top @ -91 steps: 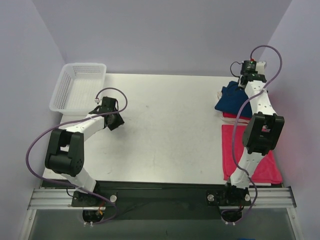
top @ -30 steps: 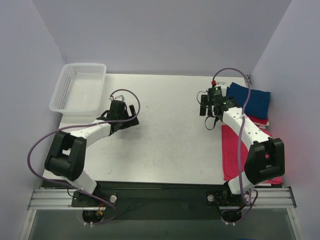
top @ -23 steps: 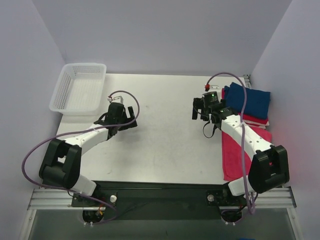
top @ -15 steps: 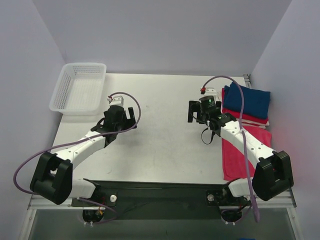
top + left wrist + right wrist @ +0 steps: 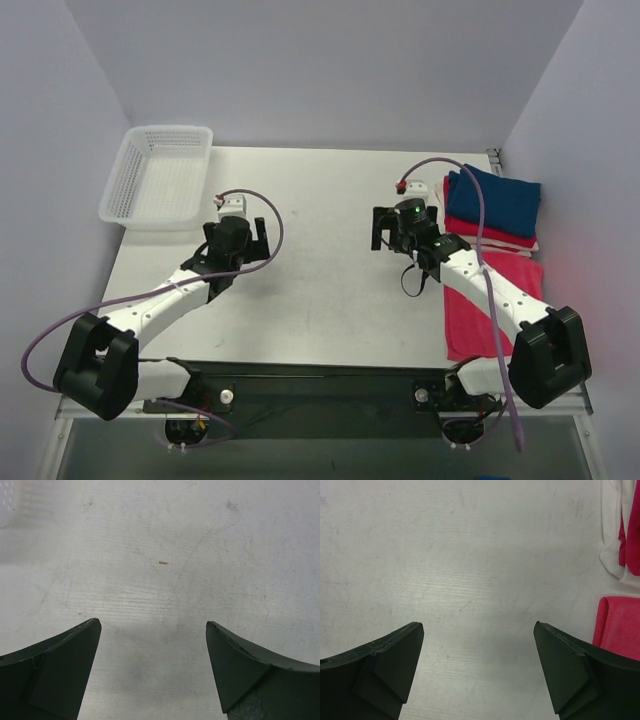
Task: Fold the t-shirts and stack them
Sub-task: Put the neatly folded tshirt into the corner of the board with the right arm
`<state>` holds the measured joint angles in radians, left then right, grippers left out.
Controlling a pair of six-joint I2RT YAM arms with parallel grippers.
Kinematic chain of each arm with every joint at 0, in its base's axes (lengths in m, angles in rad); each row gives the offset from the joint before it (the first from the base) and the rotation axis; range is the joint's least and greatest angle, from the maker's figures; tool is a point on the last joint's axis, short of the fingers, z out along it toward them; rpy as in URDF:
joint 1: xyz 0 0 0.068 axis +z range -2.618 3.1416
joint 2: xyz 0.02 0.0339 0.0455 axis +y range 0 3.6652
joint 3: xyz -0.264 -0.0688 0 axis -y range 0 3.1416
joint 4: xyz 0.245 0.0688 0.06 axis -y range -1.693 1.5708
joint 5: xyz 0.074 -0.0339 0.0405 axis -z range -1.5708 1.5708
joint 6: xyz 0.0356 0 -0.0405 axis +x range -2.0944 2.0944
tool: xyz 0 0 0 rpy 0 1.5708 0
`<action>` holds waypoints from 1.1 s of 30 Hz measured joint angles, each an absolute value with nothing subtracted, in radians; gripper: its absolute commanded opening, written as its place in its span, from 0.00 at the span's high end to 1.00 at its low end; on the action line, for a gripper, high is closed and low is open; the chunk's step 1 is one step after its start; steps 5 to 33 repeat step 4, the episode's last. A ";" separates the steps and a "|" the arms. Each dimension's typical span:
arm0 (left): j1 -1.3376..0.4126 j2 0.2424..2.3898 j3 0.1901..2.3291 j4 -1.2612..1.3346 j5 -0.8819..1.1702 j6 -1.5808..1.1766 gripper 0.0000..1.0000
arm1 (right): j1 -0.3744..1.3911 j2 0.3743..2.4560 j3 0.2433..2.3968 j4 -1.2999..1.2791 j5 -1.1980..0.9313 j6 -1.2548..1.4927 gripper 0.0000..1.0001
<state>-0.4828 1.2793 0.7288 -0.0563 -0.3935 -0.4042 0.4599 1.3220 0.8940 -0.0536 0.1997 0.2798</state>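
Observation:
A folded navy t-shirt (image 5: pixel 498 202) lies on top of a folded red t-shirt (image 5: pixel 492 239) at the table's far right. In front of that stack a second red t-shirt (image 5: pixel 492 300) lies flat, partly under my right arm. My right gripper (image 5: pixel 397 224) hovers open just left of the stack, over bare table, holding nothing. In the right wrist view (image 5: pixel 478 625) the red t-shirt's edge (image 5: pixel 620 632) shows at the right. My left gripper (image 5: pixel 237 228) stands open over the left half of the table; its wrist view (image 5: pixel 153 625) shows bare tabletop and the basket's edge.
A white mesh basket (image 5: pixel 160 175) stands at the table's far left corner, behind my left gripper. The grey-white tabletop (image 5: pixel 320 270) stretches between the two grippers. Pale walls close in on three sides.
My right gripper has drawn left, away from the stack, leaving the navy t-shirt folded on top. My left arm has lifted a little and turned its gripper. Both grippers have opened.

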 measured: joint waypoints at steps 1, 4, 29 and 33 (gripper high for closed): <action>-0.484 1.279 0.729 -0.056 -0.398 -0.403 0.03 | 0.460 1.320 0.893 -0.050 0.197 0.276 0.02; -0.485 1.279 0.729 -0.056 -0.410 -0.399 0.03 | 0.461 1.318 0.892 -0.038 0.171 0.263 0.00; -0.485 1.279 0.729 -0.056 -0.410 -0.399 0.03 | 0.461 1.318 0.892 -0.038 0.171 0.263 0.00; -0.485 1.279 0.729 -0.056 -0.410 -0.399 0.03 | 0.461 1.318 0.892 -0.038 0.171 0.263 0.00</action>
